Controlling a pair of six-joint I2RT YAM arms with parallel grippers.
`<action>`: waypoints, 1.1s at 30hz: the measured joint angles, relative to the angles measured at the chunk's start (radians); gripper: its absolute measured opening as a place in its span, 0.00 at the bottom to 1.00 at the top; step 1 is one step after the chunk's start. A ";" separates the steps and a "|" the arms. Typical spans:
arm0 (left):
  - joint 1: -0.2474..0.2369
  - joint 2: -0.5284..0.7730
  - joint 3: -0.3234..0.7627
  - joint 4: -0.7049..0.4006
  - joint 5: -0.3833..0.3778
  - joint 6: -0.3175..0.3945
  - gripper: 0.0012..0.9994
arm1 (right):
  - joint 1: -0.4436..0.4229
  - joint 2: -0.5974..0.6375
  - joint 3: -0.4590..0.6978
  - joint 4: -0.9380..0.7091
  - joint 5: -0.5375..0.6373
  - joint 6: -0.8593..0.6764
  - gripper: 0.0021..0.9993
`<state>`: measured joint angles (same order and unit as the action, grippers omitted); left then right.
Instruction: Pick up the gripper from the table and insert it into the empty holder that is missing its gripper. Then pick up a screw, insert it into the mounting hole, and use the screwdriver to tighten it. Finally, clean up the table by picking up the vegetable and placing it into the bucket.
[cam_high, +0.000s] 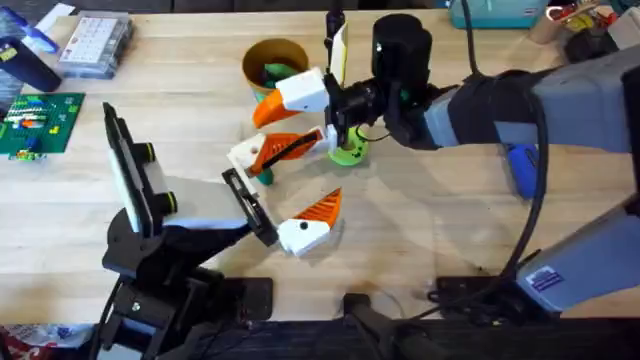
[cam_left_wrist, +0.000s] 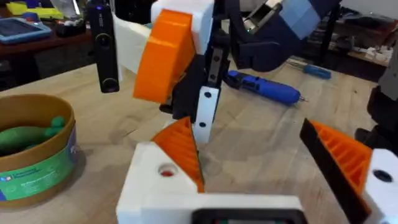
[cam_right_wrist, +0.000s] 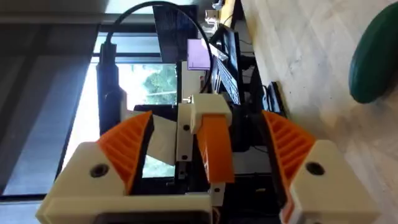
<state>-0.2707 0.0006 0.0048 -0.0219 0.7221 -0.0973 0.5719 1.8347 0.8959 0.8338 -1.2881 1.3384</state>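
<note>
My right gripper (cam_high: 305, 105) (cam_right_wrist: 208, 155) hovers beside the bucket, open. A white-and-orange gripper piece (cam_right_wrist: 211, 143) on a black rail (cam_left_wrist: 211, 62) stands between its fingers, with a gap on each side. My left gripper (cam_high: 285, 195) (cam_left_wrist: 261, 180) is high over the table just in front, open wide and holding nothing. The ochre bucket (cam_high: 250, 62) (cam_left_wrist: 37, 168) has a green vegetable (cam_high: 278, 70) (cam_left_wrist: 25, 135) lying inside. The blue screwdriver (cam_high: 520, 170) (cam_left_wrist: 264, 87) lies on the table to the right. The screw is out of view.
A lime-green ring (cam_high: 348, 152) sits under the right gripper. A clear parts box (cam_high: 95, 45) and a green circuit board (cam_high: 40, 120) are at the far left. A teal box (cam_high: 490, 12) stands at the back right. Bare wood lies right of centre.
</note>
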 joint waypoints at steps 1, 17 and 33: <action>0.000 0.000 0.000 0.000 0.000 0.000 0.99 | -0.008 0.000 0.000 -0.004 0.000 -0.008 0.99; 0.000 0.000 0.000 0.000 0.000 0.000 0.99 | -0.076 0.001 0.000 -0.093 -0.096 -0.152 0.53; 0.000 0.000 0.000 0.003 0.000 0.003 0.99 | -0.077 0.001 0.000 -0.121 -0.138 -0.165 0.01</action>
<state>-0.2707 0.0006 0.0050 -0.0194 0.7223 -0.0941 0.4953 1.8357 0.8964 0.7125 -1.4261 1.1737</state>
